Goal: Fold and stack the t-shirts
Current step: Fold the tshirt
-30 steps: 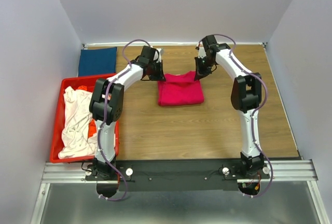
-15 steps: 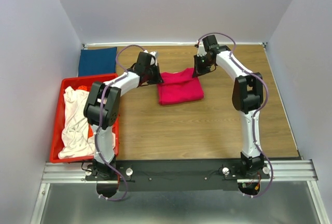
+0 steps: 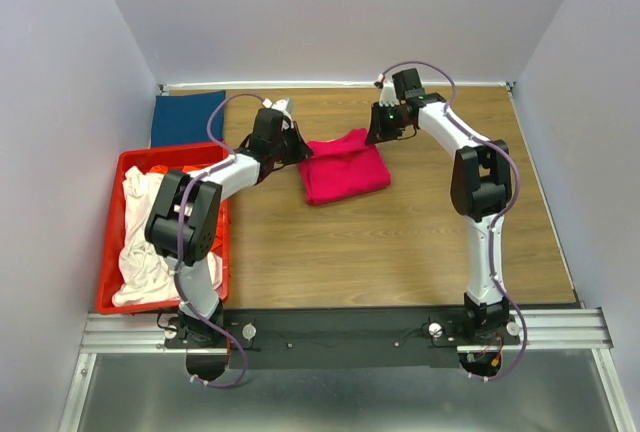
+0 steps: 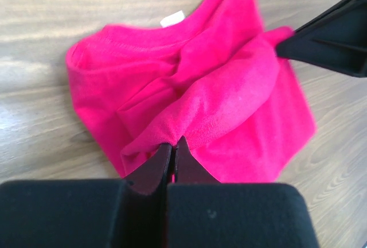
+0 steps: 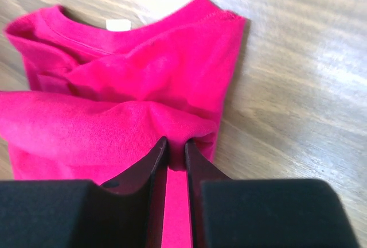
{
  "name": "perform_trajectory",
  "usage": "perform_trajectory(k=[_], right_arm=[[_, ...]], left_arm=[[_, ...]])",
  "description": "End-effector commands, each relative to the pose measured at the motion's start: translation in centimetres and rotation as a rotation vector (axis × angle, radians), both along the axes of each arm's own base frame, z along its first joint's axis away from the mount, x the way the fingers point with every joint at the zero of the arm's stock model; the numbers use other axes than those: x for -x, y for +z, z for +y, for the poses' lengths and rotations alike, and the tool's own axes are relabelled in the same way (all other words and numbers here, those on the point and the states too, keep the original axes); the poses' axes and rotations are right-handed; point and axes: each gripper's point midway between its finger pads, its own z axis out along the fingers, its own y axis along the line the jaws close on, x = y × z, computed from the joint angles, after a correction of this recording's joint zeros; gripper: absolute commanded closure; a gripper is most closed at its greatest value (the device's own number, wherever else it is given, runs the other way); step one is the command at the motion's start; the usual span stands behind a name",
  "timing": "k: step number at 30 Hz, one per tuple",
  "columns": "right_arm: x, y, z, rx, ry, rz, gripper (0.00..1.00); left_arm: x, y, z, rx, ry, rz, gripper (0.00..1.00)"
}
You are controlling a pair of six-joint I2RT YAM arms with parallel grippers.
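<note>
Fold of the pink t-shirt (image 3: 345, 165), lying far-centre on the desk (image 3: 400, 242), runs from the left gripper (image 4: 173, 146), clenched on it, to the right gripper (image 5: 175, 144), whose jaws are barely parted; I cannot tell whether it grips.

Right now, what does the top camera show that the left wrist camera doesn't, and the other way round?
Only the top view: the red crate holding a cream-white shirt, and the dark blue shirt at the table's far left corner. Only the left wrist view: the white neck label and the left fingers shut on a raised fold. Both: the pink t-shirt lying on the wooden table.
</note>
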Motion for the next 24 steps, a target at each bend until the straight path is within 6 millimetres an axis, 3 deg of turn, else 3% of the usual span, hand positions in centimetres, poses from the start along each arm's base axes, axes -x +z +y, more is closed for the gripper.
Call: perform_trajectory(k=[1, 5, 14, 17, 24], right_arm=[[-1.5, 5.5, 0.7, -0.069, 0.007, -0.136, 0.77], [-1.7, 5.7, 1.4, -0.101, 0.027, -0.135, 0.75], [-1.9, 4.2, 1.8, -0.118, 0.027, -0.107, 0.5], [-2.0, 4.7, 1.4, -0.11, 0.009, -0.126, 0.45], [-2.1, 7.6, -0.3, -0.066, -0.056, -0.246, 0.41]], left_arm=[[-1.7, 5.5, 0.9, 0.042, 0.07, -0.163, 1.0], [-1.8, 5.3, 1.4, 0.046, 0.1, -0.16, 1.0], [-1.7, 1.2, 2.5, 0.08, 0.169, -0.082, 1.0], [-2.4, 0.2, 2.8, 0.089, 0.176, -0.066, 1.0], [-3.4, 0.7, 3.0, 0.104, 0.181, -0.085, 1.0]])
